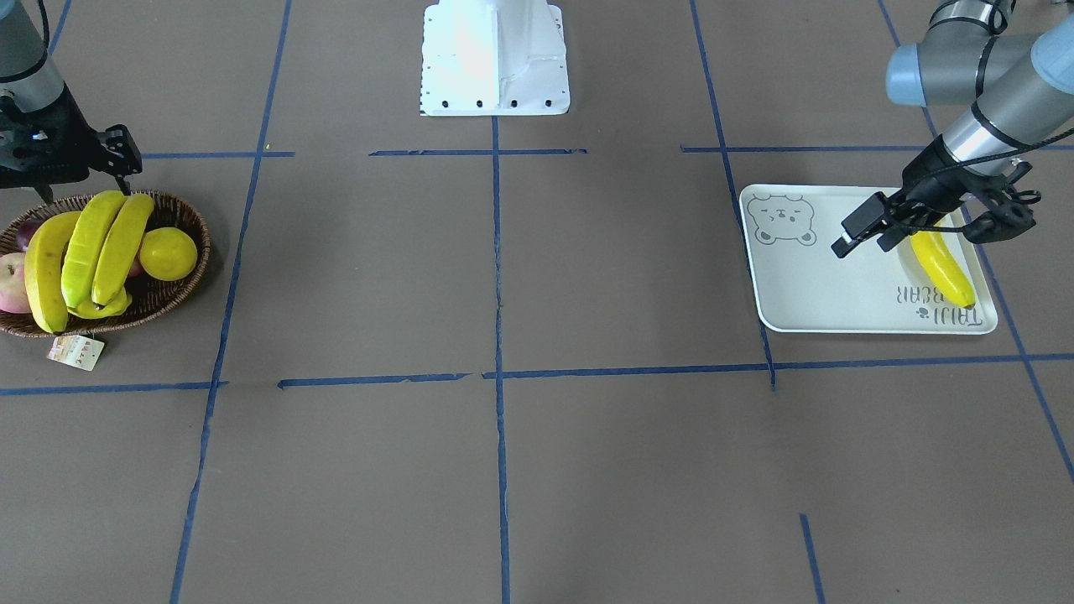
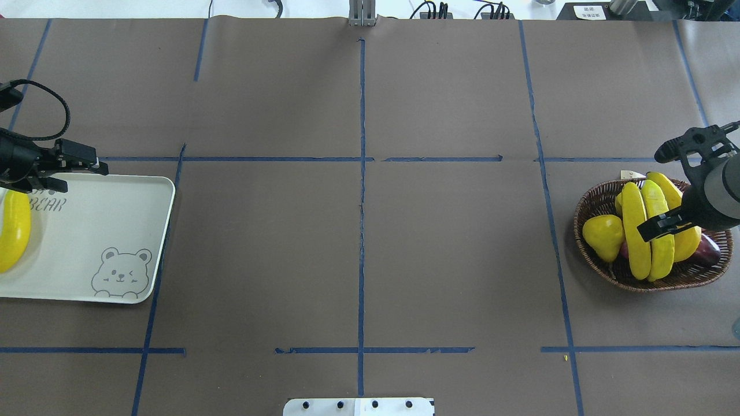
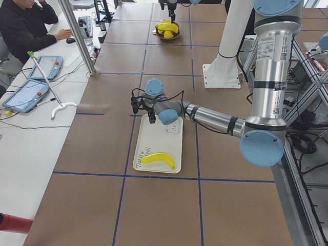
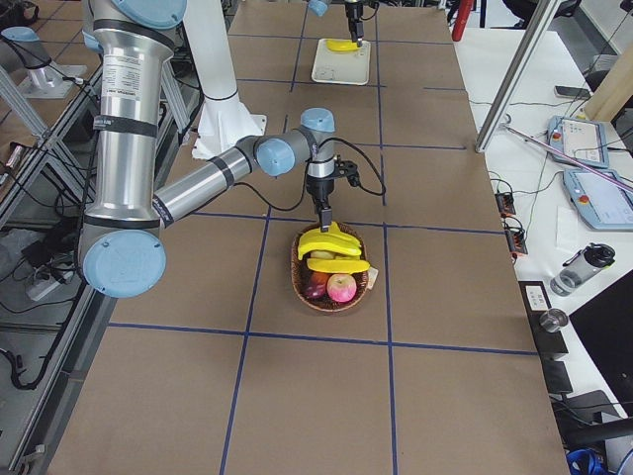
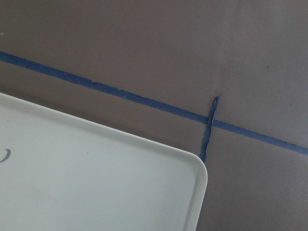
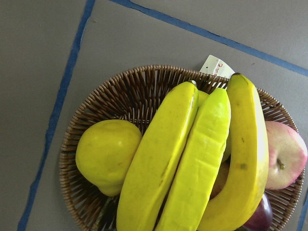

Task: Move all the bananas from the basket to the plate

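Note:
One banana [image 1: 944,264] lies on the off-white bear plate [image 1: 805,285], along its edge; it also shows in the overhead view [image 2: 14,231]. My left gripper [image 1: 841,239] hovers open and empty over the plate's far edge, beside that banana. The wicker basket [image 2: 595,196] holds three long bananas [image 6: 154,163] [image 6: 245,154] side by side. More yellow shows beneath them. My right gripper [image 2: 650,195] is open just above this pile and holds nothing.
The basket also holds a round yellow lemon-like fruit [image 6: 103,154], a peach [image 6: 284,154] and a dark purple fruit [image 6: 262,219]. A paper tag [image 1: 75,352] lies by the basket. The white robot base [image 1: 495,59] stands mid-table. A person sits at a side table [image 3: 25,25].

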`<state>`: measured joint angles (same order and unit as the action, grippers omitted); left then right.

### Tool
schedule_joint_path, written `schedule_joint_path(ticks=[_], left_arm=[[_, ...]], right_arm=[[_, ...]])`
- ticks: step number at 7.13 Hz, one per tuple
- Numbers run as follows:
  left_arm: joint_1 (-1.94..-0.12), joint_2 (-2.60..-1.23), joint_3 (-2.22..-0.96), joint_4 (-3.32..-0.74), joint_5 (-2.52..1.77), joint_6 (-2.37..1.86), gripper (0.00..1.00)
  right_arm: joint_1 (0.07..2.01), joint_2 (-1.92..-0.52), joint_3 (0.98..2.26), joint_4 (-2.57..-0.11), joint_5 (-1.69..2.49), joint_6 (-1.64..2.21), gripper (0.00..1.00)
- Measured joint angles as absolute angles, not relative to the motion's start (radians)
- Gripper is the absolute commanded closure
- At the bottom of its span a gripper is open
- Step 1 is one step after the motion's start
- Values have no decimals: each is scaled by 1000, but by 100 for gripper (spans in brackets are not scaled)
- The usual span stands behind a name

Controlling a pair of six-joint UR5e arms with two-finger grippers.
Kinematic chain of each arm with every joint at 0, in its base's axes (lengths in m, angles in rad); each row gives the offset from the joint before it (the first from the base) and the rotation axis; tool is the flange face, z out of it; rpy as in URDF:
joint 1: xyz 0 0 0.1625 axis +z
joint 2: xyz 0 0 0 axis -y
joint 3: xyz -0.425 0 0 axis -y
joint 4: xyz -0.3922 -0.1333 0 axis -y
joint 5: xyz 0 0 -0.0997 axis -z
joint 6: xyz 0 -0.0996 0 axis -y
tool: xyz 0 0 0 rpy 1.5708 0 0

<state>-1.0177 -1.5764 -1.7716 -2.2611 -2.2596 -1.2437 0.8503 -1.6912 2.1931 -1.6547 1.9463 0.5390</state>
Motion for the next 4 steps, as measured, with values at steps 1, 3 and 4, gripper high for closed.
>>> schedule_joint_path(ticks=[1, 3, 4], left_arm=[[-1016, -1576, -1772, -2261, -2260, -1244, 0], [-1012, -1576, -1772, -2261, -2259, -1246, 0], [-1011, -1575, -1772, -2261, -2258, -1248, 0]], right_arm=[[851, -1702, 2183, -1652, 1958, 533, 13], [852, -1705, 2144, -1651, 1976, 530, 12], [853, -1702, 2127, -1651, 1980, 529, 12]])
